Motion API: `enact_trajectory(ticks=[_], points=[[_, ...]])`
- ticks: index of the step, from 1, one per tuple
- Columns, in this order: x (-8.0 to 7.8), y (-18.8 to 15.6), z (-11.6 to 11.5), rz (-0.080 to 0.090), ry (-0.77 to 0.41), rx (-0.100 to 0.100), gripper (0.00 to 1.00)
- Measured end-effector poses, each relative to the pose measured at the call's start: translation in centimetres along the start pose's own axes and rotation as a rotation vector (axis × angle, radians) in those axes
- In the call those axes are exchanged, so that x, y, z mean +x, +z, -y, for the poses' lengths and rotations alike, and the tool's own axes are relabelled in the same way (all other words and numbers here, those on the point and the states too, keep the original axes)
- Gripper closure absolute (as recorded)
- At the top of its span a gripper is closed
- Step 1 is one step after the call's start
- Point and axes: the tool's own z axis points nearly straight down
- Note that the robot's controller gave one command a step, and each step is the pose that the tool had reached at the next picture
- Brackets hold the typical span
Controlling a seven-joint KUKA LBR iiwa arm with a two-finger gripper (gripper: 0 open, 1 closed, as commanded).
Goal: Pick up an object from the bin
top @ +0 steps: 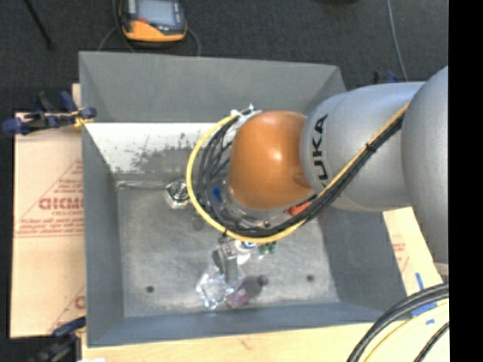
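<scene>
1. The hand (226,268) hangs low over the near middle of the bin (143,247), below the arm's orange cover. I cannot tell whether it is wide or narrow.
2. Right under it, by the near wall, lies a clear crumpled piece (213,289), glassy like plastic film. A small purple bit (241,297) touches its right side.
3. A small metal piece (177,193) lies well apart, at the back left of the floor.
4. The clear piece looks light, soft and slippery, so it would likely crush and slide rather than resist. A pinch across a bunched fold near its middle seems the surest hold.
5. The purple bit looks small and stiff. It sits so close to the film that both may get caught at once.
6. Nothing appears lifted yet.
</scene>
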Motion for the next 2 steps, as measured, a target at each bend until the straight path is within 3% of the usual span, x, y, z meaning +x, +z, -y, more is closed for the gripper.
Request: enact_trajectory(ticks=[2], points=[[-0.03,0.11,0.01,0.006,-0.056,0.001,0.00]])
